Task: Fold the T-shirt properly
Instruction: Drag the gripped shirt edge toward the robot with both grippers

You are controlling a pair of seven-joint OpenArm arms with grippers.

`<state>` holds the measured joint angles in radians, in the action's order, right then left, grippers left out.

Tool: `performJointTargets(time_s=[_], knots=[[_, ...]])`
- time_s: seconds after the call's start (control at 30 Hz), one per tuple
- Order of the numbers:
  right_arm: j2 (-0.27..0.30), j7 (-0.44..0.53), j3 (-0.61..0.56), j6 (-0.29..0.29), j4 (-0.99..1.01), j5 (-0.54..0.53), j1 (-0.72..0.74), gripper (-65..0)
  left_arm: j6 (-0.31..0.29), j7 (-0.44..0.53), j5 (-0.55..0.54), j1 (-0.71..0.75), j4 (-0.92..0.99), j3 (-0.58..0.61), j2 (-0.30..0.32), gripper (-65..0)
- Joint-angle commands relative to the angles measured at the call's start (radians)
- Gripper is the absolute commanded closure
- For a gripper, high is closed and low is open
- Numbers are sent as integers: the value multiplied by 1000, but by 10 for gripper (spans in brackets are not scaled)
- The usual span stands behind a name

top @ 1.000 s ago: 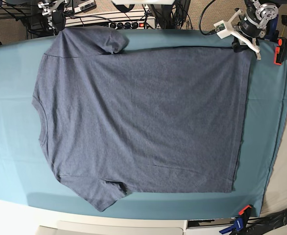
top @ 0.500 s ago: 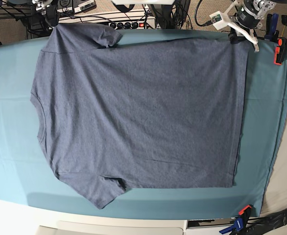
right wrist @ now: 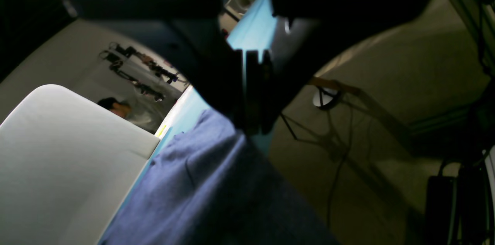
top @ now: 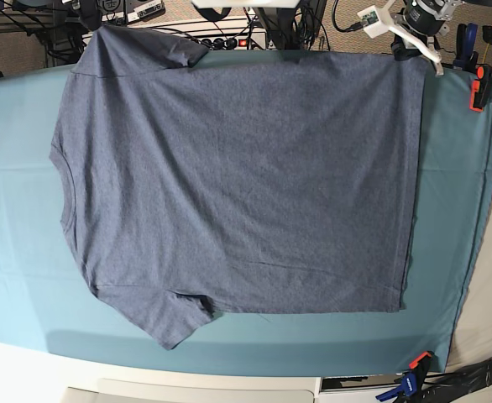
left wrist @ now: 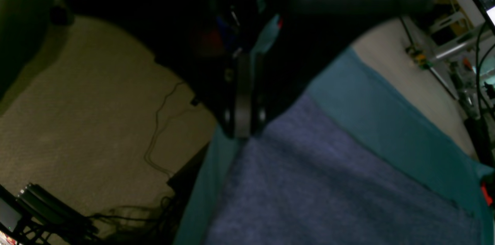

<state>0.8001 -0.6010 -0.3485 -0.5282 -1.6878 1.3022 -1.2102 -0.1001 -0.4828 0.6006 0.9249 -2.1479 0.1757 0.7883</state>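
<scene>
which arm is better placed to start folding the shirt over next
Neither clearly: the left gripper pinches the T-shirt at its hem corner, the right gripper at its sleeve, both along the far edge. They should probably move together.

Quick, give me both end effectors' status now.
Left end effector: closed, pinching the T-shirt at its hem corner.
Right end effector: closed, gripping the T-shirt's edge at the shoulder end.

one T-shirt, one teal table cloth, two grippers, left gripper, right gripper
</scene>
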Motion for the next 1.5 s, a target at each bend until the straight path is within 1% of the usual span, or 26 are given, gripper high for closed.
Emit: performJointTargets(time_s=[0.0, 0.13, 0.37, 0.4, 0.43, 0.5, 0.53, 0.6, 0.67, 0.73, 0.77, 0.8, 0.87, 0.93, 0.97, 1.03, 1.1, 1.13, 1.2, 1.3, 1.33, 1.4, 1.43, 1.47], knots=[[8, -18, 3, -18, -8, 13, -27, 0, 14, -1, 8, 12, -19, -3, 12, 0], [6, -40, 3, -29, -8, 53, -59, 0, 14, -24, 8, 26, -21, -3, 13, 0], [6, -44, 3, -38, -8, 61, -86, 0, 15, -26, 8, 70, -39, -3, 12, 0], [6, -39, 3, -46, -8, 68, -84, 0, 18, -25, 8, 70, -42, -3, 12, 0], [6, -40, 3, -69, -8, 78, -81, 0, 36, -22, 8, 70, -44, -3, 12, 0], [6, -59, 3, -149, -8, 115, -72, 0, 77, -22, 8, 69, -45, -3, 12, 0], [6, -82, 3, -170, -8, 136, -64, 0, 86, -22, 8, 68, -45, -3, 12, 0], [6, -113, 3, -170, -8, 166, -37, 0, 85, -22, 8, 66, -45, -3, 12, 0], [6, -117, 3, -170, -8, 153, -7, 0, 85, -22, 8, 66, -45, -3, 12, 0], [6, -112, 3, -170, -8, 135, 18, -86, 85, -22, 8, 66, -45, -3, 12, 0], [6, -108, 3, -170, -8, 126, 27, -115, 85, -22, 8, 66, -45, -3, 12, 0], [6, -105, 3, -170, -8, 110, 32, -131, 85, -22, 8, 66, -45, -3, 12, 0], [7, -107, 3, -170, -8, 79, 33, -134, 85, -22, 8, 66, -45, -3, 12, 0], [9, -116, 3, -136, -8, 28, 32, -150, 84, -22, 8, 63, -45, -3, 12, 0], [9, -131, 3, -109, -8, 7, 32, -157, 80, -22, 8, 58, -45, -3, 12, 0], [9, -159, 3, -55, -8, -28, 32, -157, 81, -22, 8, 48, -45, -3, 12, 0], [9, -167, 3, -11, -8, -65, 32, -157, 77, -22, 7, 35, -45, -3, 12, 0], [8, -168, 3, -3, -7, -65, 32, -157, 77, -22, 6, 26, -45, -3, 12, 0], [8, -168, 3, -7, -7, -51, 32, -157, 77, -22, 3, 13, -45, -3, 12, 0], [8, -180, 3, -53, -7, -34, 32, -157, 77, -22, 3, 3, -45, -3, 12, 0], [8, -181, 3, -57, -7, -39, 33, -157, 77, -22, 4, 3, -45, -3, 12, 0], [8, -178, 3, -50, -7, -64, 33, -162, 77, -22, 3, 3, -45, -3, 12, 0], [8, -171, 3, -34, -7, -80, 33, -185, 77, -22, 3, 3, -45, -3, 12, 0], [6, -162, 3, -1, -7, -98, 33, -211, 77, -22, 3, 3, -45, -3, 12, 0]])
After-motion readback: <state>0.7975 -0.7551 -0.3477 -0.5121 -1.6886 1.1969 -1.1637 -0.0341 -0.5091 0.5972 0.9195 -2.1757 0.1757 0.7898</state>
